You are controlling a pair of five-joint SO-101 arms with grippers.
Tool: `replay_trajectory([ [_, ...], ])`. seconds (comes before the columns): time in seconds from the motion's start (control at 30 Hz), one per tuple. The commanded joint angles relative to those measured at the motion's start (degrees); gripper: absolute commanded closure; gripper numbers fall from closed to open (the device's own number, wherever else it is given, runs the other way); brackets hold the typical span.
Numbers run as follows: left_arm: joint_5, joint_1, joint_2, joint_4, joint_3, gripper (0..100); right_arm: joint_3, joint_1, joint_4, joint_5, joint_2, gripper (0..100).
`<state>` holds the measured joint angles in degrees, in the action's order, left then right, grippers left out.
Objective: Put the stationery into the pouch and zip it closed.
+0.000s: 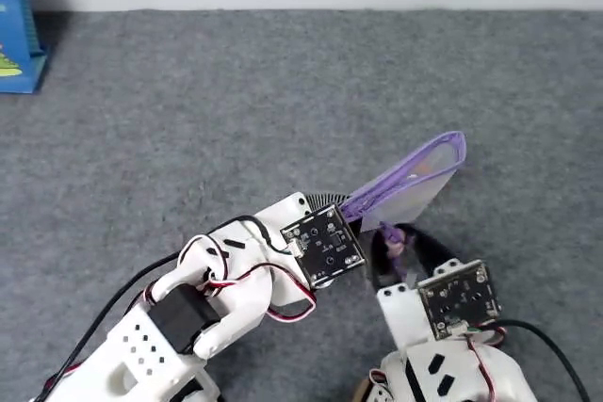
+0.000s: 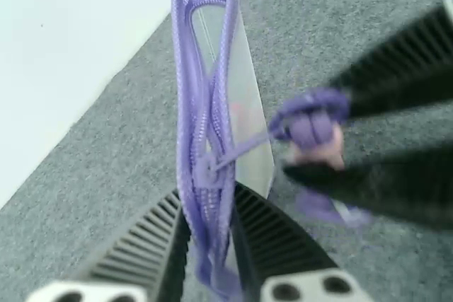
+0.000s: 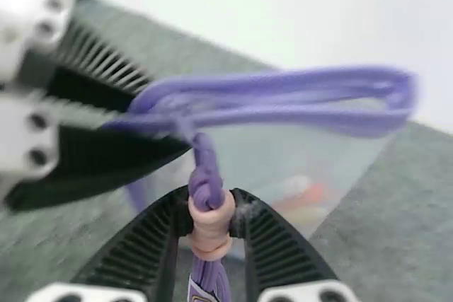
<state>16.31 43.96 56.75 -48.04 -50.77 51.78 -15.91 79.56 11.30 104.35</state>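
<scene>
The pouch [image 1: 415,176] hangs above the table [image 1: 188,91], tilted. The left gripper [image 2: 209,224] has its jaws clamped on the zip edge at one end of the pouch. Just beside that end, the right gripper [image 3: 210,221] has its jaws clamped on the pull cord [image 3: 202,167]. The slider [image 2: 205,169] looks near the held end, with the mouth beyond it gaping. The cord could slip free. A pull off the zip's line could jam the slider or twist the soft pouch out of the left grip, and its contents could spill.
</scene>
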Motion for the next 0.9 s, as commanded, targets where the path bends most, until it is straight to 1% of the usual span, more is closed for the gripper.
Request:
replay_trajectory([
  [0.0, -0.09, -0.53, 1.32, -3.25, 0.84, 99, -2.11, 5.93, -4.62, 2.73, -0.48, 99.1],
  [0.17, 0.09, -0.53, 1.32, -4.57, 1.10, 99, -0.09, 11.82, -9.63, 5.63, -0.48, 99.1],
  [0.23, 1.67, -0.53, 1.32, -6.51, 1.98, 99, 2.02, 14.64, -12.70, 6.59, -0.48, 99.1],
  [0.37, 2.37, -0.53, 1.32, -8.97, 3.03, 99, 6.42, 19.82, -20.09, 8.97, -0.48, 99.1],
  [0.53, 2.37, -0.62, 1.32, -9.05, 3.03, 99, 10.11, 23.60, -26.51, 10.29, -0.48, 99.1],
  [0.73, 2.37, -0.62, 1.32, -9.23, 2.95, 99, 11.25, 26.86, -30.73, 10.64, -0.57, 99.1],
  [0.87, 2.37, -0.62, 1.32, -9.23, 2.86, 99, 11.87, 30.29, -34.77, 10.64, -0.66, 99.1],
])
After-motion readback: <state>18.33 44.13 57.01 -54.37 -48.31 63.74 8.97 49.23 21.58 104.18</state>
